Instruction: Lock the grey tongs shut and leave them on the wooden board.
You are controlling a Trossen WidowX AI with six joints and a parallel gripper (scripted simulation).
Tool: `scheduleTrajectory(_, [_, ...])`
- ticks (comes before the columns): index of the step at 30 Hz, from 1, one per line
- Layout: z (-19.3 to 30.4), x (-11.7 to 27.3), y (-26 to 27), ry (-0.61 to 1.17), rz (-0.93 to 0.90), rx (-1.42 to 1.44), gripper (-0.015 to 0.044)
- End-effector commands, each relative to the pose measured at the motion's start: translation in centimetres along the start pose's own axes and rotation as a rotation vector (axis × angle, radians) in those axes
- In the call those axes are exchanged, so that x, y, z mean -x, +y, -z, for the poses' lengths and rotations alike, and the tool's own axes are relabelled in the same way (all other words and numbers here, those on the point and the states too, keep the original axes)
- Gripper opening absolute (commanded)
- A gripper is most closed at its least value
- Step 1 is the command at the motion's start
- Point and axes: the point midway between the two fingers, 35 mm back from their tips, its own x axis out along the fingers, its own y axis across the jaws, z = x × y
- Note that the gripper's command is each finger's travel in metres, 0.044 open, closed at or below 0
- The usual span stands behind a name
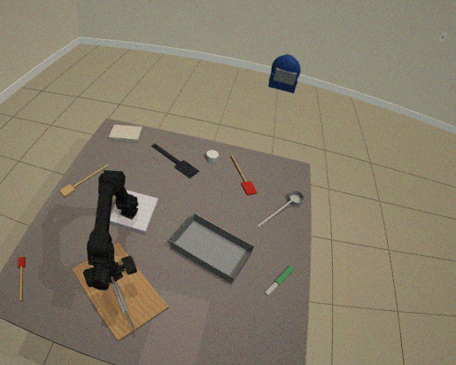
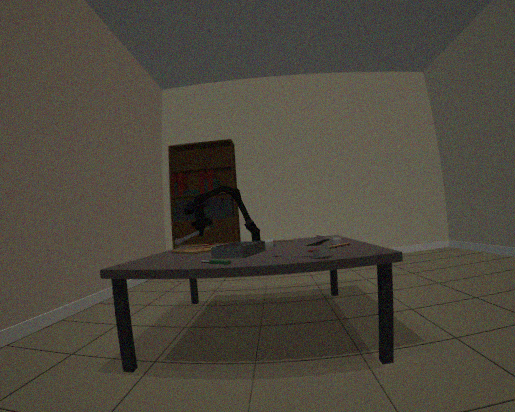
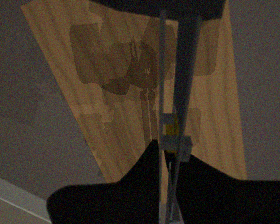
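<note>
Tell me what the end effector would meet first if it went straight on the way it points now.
Most likely the wooden board, below the end effector and its tongs; the exact contact spot is unclear.

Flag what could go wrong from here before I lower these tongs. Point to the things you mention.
The gripper (image 1: 117, 273) (image 2: 200, 232) holds the tongs (image 1: 120, 295) (image 2: 188, 237) (image 3: 161, 90) above the wooden board (image 1: 148, 305) (image 2: 194, 248) (image 3: 220, 100), slanting downward: one end could strike first and twist them. They also reach toward the board's edge, so they might land partly off.

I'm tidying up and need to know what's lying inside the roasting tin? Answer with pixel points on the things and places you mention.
Nothing shows inside the roasting tin (image 1: 242, 265) (image 2: 237, 251), only its bare grey bottom; the near wall hides a narrow strip.
</note>
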Motion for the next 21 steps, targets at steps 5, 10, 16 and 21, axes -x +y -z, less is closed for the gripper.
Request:
scheduleTrajectory(5, [0.0, -1.3, 0.1, 0.003, -0.005, 0.003, -0.015])
scheduleTrajectory(10, [-0.1, -2.1, 0.1, 0.003, -0.005, 0.003, -0.015])
scheduleTrajectory(16, [-0.2, -3.1, 0.0, 0.002, -0.005, 0.003, -0.015])
scheduleTrajectory(21, [-0.3, -3.9, 0.0, 0.002, -0.005, 0.003, -0.015])
